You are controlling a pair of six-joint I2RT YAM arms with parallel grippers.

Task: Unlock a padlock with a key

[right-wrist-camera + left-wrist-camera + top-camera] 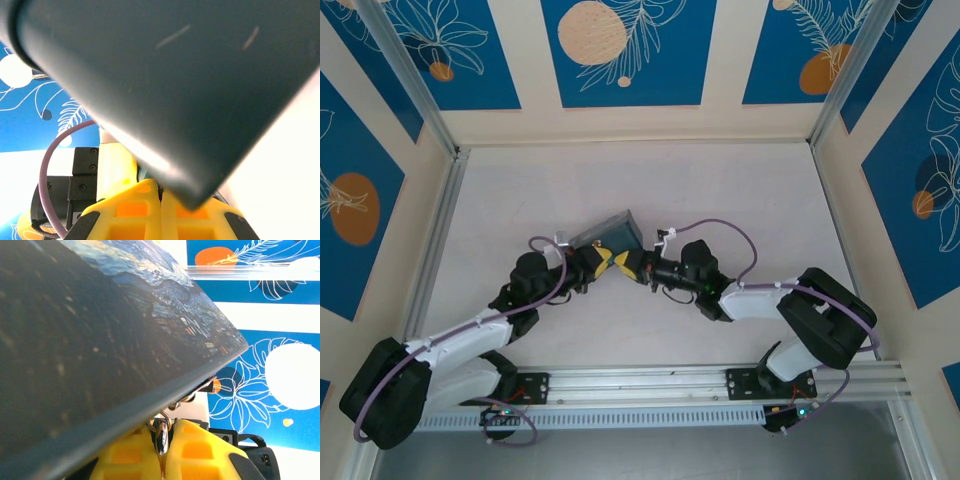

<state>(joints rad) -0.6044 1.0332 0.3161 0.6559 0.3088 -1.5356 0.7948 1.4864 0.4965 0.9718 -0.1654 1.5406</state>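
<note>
In the middle of the table my two grippers meet tip to tip in front of the tilted Starry-Night box (612, 230). My left gripper (604, 260) (165, 432) is shut on the padlock (162, 436), seen edge-on as a small shiny dark body. Its thin shackle (171, 416) loops up toward the metal clasp (199, 390) on the box edge (100, 340). My right gripper (629, 266) (161, 192) is shut, its tips in front of the box corner (200, 75). A teal sliver of the padlock (143, 173) shows just beyond them. The key is hidden.
The box is behind both grippers and blocks most of both wrist views. Pale table (740, 200) lies open around the arms. Blue patterned walls (620, 50) and metal corner posts (440, 130) close in the back and sides.
</note>
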